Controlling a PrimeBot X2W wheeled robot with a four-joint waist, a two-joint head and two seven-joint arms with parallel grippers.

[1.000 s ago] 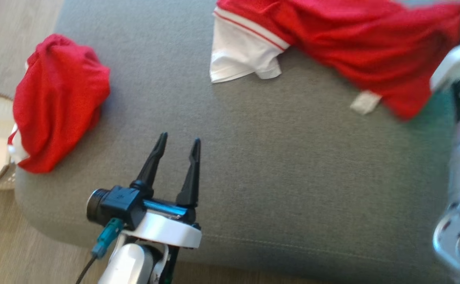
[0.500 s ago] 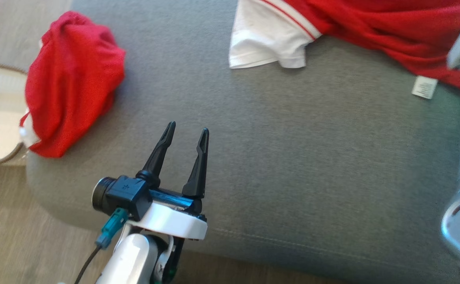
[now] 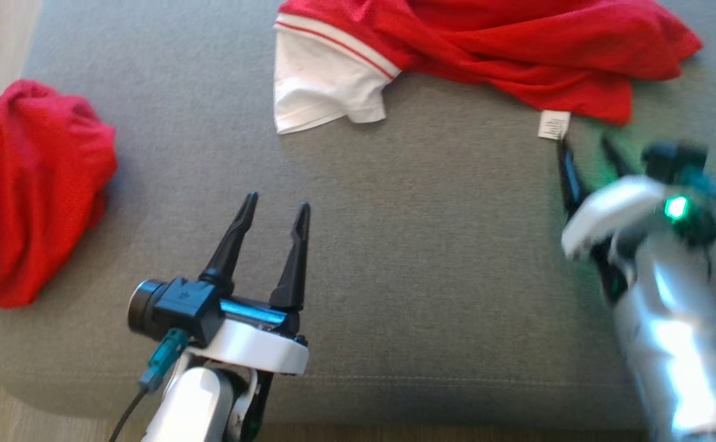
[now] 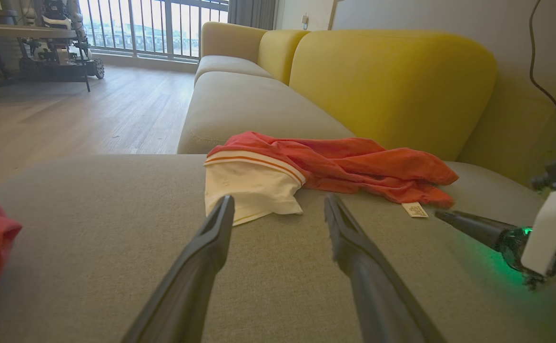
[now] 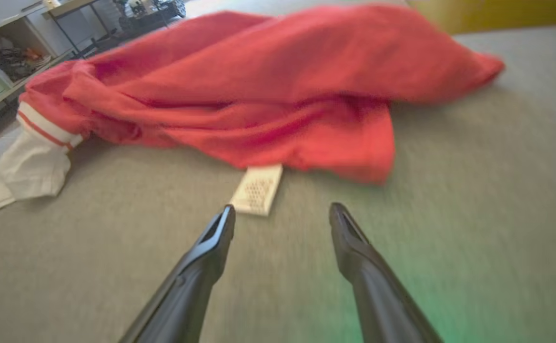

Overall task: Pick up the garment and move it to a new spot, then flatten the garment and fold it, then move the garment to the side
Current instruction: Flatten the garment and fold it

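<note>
A: Two tools are seen above the grey sofa seat. How are they held?

B: The left tool is held spread wide, nothing between its fingers, above bare fabric near the seat's front edge. The right tool is blurred in the head view, but in its own wrist view its fingers are seen parted and empty, so it is released as well.

A: Where is the garment found?

B: The garment is laid crumpled along the far side of the seat, red cloth bunched in folds, with a white sleeve turned out at its left end. In the left wrist view it is seen lying just in front of the yellow backrest.

A: How is it placed relative to the tools?

B: It is touched by neither. A white label is attached at its near hem, and the right tool's fingertips are pointed toward the garment, just short of that label. The left tool is set well apart from it, with the white sleeve ahead of its fingertips.

A: Is anything else noted on the seat?

B: A red bundle is heaped at the seat's left end, apart from both tools.
</note>
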